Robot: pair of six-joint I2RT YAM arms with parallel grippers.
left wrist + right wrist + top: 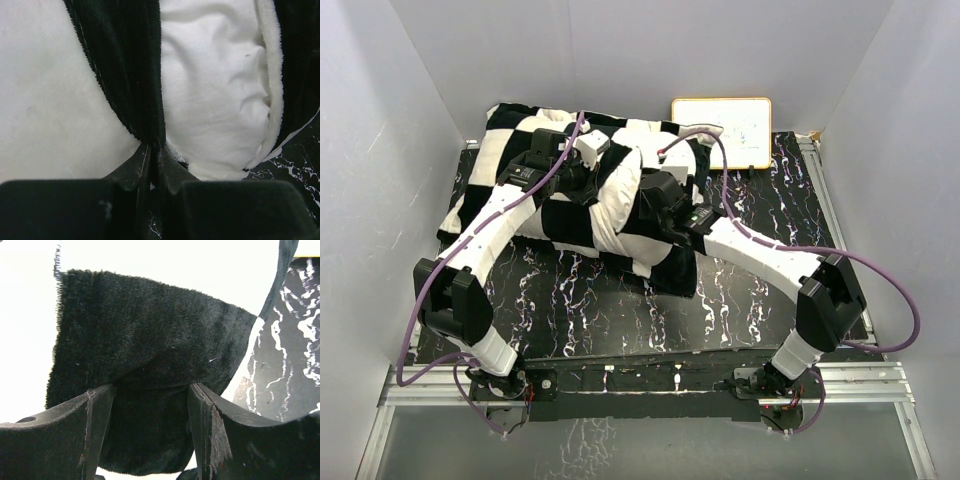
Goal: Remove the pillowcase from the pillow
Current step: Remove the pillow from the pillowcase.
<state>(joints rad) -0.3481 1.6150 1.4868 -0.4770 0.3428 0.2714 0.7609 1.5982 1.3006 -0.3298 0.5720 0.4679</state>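
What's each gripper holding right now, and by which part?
Left gripper pinches a bunched black strip of the pillowcase. Right gripper is open, holding nothing.

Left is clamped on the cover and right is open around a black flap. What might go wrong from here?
The left gripper pinches only a thin fold of the pillowcase; a hard pull may slip it free. The right gripper is open astride a black flap, so nothing restrains the pillow; it may drag along.

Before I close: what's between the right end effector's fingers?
Black plush pillowcase fabric fills the gap between the spread fingers of the right end effector, seen in the right wrist view.
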